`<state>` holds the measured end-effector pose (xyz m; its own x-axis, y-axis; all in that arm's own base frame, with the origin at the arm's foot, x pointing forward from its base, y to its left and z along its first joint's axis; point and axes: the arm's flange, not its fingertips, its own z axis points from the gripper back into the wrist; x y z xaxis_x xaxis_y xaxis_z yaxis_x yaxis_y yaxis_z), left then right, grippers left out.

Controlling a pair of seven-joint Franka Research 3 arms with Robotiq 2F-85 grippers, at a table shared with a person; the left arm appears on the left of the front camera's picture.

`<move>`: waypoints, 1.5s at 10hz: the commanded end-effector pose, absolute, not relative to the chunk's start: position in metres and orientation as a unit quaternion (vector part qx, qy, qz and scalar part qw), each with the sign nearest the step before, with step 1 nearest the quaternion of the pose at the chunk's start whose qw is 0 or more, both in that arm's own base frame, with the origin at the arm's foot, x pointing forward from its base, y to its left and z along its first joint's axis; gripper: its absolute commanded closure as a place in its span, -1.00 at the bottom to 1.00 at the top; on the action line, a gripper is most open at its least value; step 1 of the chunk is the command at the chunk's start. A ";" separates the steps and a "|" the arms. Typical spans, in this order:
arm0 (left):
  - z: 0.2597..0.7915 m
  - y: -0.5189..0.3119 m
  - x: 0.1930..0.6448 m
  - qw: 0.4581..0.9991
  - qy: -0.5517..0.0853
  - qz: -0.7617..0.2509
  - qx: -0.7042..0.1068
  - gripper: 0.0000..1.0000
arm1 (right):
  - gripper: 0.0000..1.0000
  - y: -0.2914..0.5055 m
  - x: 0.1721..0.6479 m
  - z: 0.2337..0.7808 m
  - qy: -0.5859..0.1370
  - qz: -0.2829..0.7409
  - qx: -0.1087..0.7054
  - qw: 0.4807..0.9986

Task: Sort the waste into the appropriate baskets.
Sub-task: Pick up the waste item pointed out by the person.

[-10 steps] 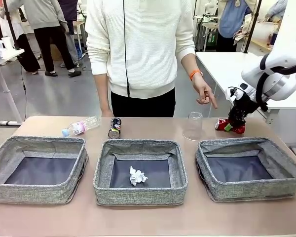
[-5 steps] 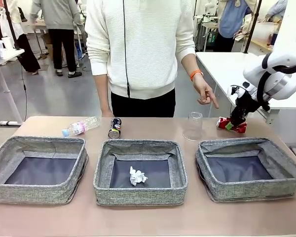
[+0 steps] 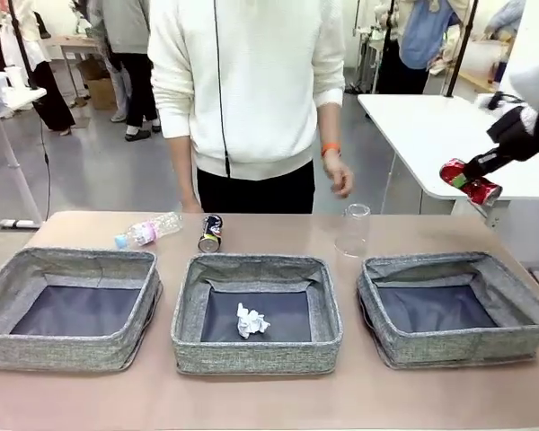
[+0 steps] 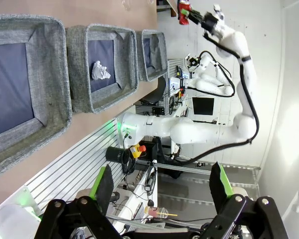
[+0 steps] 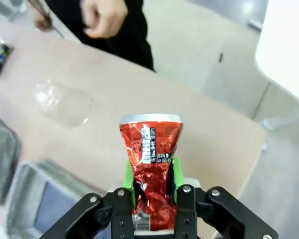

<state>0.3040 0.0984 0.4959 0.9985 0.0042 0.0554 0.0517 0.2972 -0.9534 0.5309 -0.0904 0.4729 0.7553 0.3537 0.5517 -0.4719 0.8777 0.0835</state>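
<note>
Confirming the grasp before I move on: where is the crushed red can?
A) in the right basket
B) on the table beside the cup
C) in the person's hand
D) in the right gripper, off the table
D: the right gripper pinches the crushed red can between its green pads, in mid-air.

The right hand [image 3: 478, 173] hangs in the air above and just beyond the far right corner of the right basket [image 3: 458, 310] — well clear of the surface [image 3: 278, 235] — with its green-padded fingers [image 5: 128, 181] clamped on the crumpled lower half of the crushed red can [image 5: 150, 144]. The white right arm [image 4: 229, 40] is bent, and its wrist aims the hand slantwise down at the surface just past that basket. The left hand [image 4: 162, 181] sits well apart from the same basket — its two fingers spread wide.
</note>
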 end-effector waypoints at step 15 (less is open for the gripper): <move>0.497 0.100 0.301 0.806 -0.023 -0.023 -0.592 -1.00 | 0.36 0.160 0.454 0.605 -0.021 -0.026 -0.050 0.998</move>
<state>0.3039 0.0981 0.4954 0.9986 0.0026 0.0529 0.0497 0.2967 -0.9537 0.4326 0.1325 0.5832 0.9949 -0.0155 0.1000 0.0213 0.9982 -0.0569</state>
